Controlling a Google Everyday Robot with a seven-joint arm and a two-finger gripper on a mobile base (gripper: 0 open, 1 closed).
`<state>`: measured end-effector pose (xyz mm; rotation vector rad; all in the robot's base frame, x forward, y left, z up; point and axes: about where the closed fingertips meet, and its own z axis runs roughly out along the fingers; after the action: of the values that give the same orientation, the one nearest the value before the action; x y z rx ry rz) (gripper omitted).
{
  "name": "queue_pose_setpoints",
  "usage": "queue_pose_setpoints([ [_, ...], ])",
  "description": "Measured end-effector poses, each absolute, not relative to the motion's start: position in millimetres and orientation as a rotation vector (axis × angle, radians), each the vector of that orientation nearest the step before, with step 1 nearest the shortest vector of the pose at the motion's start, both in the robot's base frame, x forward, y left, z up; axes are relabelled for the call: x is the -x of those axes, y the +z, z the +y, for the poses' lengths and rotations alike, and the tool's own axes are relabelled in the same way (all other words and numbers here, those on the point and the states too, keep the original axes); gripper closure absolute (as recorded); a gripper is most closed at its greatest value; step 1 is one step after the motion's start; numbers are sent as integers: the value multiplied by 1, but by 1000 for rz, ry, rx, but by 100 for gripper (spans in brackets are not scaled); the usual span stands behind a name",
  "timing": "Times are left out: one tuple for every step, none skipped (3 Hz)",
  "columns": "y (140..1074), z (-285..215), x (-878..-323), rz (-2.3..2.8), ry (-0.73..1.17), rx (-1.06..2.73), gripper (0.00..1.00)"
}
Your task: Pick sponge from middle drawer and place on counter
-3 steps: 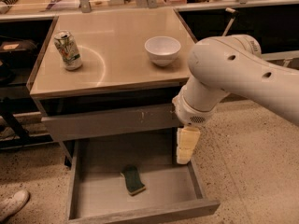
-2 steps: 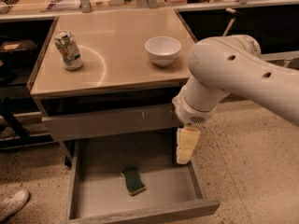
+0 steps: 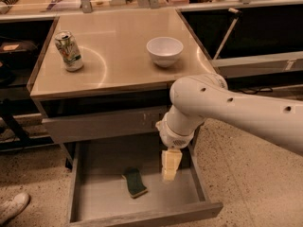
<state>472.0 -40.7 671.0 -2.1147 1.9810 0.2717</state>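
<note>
The sponge, dark green face up, lies flat on the grey floor of the open middle drawer, left of centre. My gripper hangs from the white arm inside the drawer, just right of the sponge and apart from it, holding nothing visible. The beige counter lies above the drawer.
A drink can stands on the counter at the left and a white bowl at the right. A closed grey drawer front sits above the open drawer. A white shoe is on the floor at the lower left.
My arm and gripper have moved left and lower, so the gripper now hangs inside the drawer closer to the sponge. The sponge has not moved.
</note>
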Motion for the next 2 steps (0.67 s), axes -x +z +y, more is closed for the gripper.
queue_pose_setpoints([
  [671, -41, -472, 1981, 272, 2115, 0],
  [655, -31, -474, 1977, 238, 2144, 0],
])
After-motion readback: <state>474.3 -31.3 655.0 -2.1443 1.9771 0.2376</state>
